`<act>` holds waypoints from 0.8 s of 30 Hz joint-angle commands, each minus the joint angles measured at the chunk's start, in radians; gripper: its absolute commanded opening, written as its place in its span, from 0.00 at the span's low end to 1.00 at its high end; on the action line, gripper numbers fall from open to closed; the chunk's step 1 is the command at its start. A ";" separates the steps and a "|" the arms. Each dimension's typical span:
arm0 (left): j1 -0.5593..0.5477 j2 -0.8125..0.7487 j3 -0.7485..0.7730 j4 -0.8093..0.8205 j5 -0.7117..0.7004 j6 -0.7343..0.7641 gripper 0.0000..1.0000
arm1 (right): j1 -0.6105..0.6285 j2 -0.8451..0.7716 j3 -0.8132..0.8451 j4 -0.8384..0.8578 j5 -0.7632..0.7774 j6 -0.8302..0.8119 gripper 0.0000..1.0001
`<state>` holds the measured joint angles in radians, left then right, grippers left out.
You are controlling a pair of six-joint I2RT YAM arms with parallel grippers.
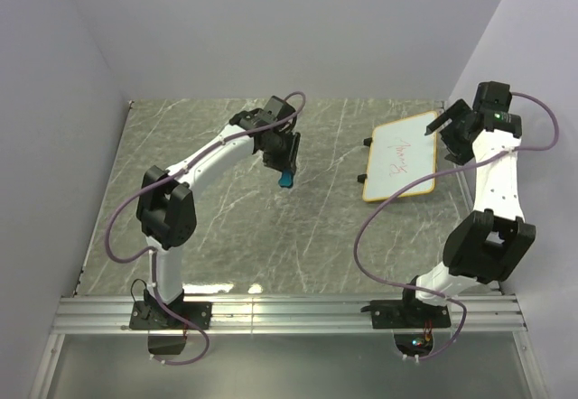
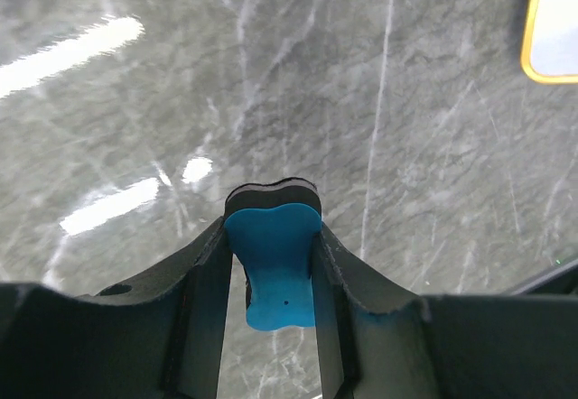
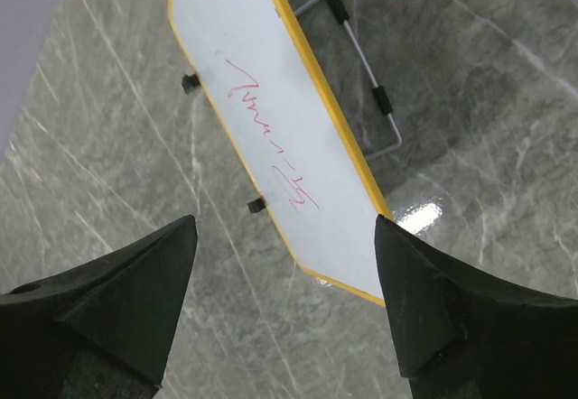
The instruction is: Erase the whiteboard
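The whiteboard (image 1: 402,160), with a thin yellow-tan frame and a red scribble (image 3: 271,137) on its white face, lies on the grey marble table (image 1: 235,218) at the far right side, with its two small black feet on the edge toward the table's centre. The right gripper (image 3: 284,227) hangs above the far right corner of the board, its fingers spread wide with nothing between them. The left gripper (image 2: 271,223) is well apart from the board, over the middle of the table, and it pinches a small blue eraser (image 2: 271,273) with a black layer at its tip.
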<state>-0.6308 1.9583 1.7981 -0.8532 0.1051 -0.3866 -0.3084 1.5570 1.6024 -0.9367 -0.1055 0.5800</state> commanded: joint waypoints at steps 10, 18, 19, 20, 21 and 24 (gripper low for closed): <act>-0.012 -0.009 0.004 0.008 0.099 0.000 0.00 | -0.021 0.098 -0.090 0.177 -0.023 -0.065 0.85; -0.012 -0.045 -0.037 -0.007 0.050 0.005 0.00 | -0.034 0.149 -0.173 0.282 -0.074 -0.075 0.68; -0.012 -0.044 -0.037 -0.009 0.045 0.005 0.00 | -0.034 0.156 -0.177 0.289 -0.083 -0.077 0.64; -0.012 -0.042 -0.036 -0.012 0.038 0.005 0.00 | -0.032 0.160 -0.179 0.297 -0.091 -0.081 0.57; -0.012 -0.038 -0.029 -0.014 0.035 0.006 0.00 | -0.032 0.161 -0.179 0.297 -0.098 -0.088 0.53; -0.012 -0.032 -0.022 -0.021 0.019 0.003 0.00 | -0.034 0.169 -0.167 0.289 -0.097 -0.097 0.38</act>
<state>-0.6418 1.9732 1.7599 -0.8612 0.1532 -0.3866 -0.3378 1.7191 1.4231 -0.6815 -0.2108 0.5045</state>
